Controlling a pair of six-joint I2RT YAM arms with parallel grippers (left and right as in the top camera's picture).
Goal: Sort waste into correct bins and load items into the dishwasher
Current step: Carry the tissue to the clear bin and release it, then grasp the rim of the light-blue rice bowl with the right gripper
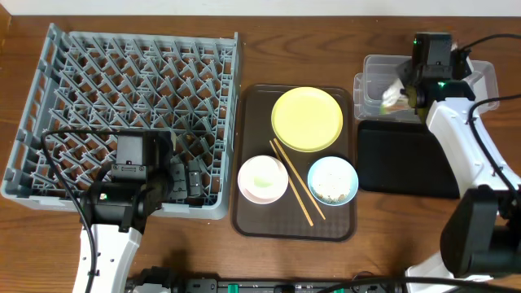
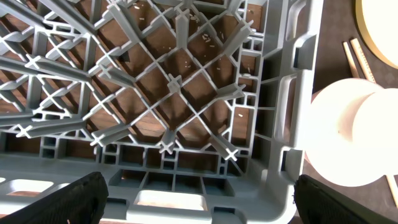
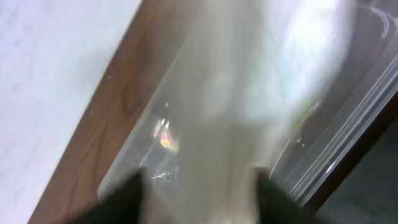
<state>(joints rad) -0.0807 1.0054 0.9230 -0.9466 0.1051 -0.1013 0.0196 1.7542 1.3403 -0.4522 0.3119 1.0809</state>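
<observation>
Hanging over the clear tub (image 1: 376, 72) at the far right of the table, the right gripper (image 3: 200, 196) has the crumpled white napkin (image 3: 249, 81) in the gap between its two dark fingers (image 3: 134, 198). The fingers stand partly apart, but the wrist view is badly smeared, so I cannot tell whether they are pinching the paper or it is loose between them. From above, the napkin shows as a pale lump just under the gripper, within the tub's walls. A small bright scrap lies on the tub floor near the table edge, too blurred to name.

The left gripper (image 2: 199, 196) is spread wide and holds nothing. Its fingertips frame the near right corner of the grey dish rack (image 1: 122, 89), above the rim and the grid of pegs, without touching either that I can see.

Just in front of the tub sits the black tray (image 1: 407, 159). Between it and the rack lies the brown serving tray (image 1: 252, 220), which carries four things:
- the yellow plate (image 1: 307, 119) at the back
- the whitish bowl (image 1: 262, 179) at front left
- the light blue bowl (image 1: 332, 180) at front right, with crumbs (image 1: 330, 189) in it
- the two chopsticks (image 1: 293, 183), lying slantwise between the bowls, their far ends touching the plate's edge
</observation>
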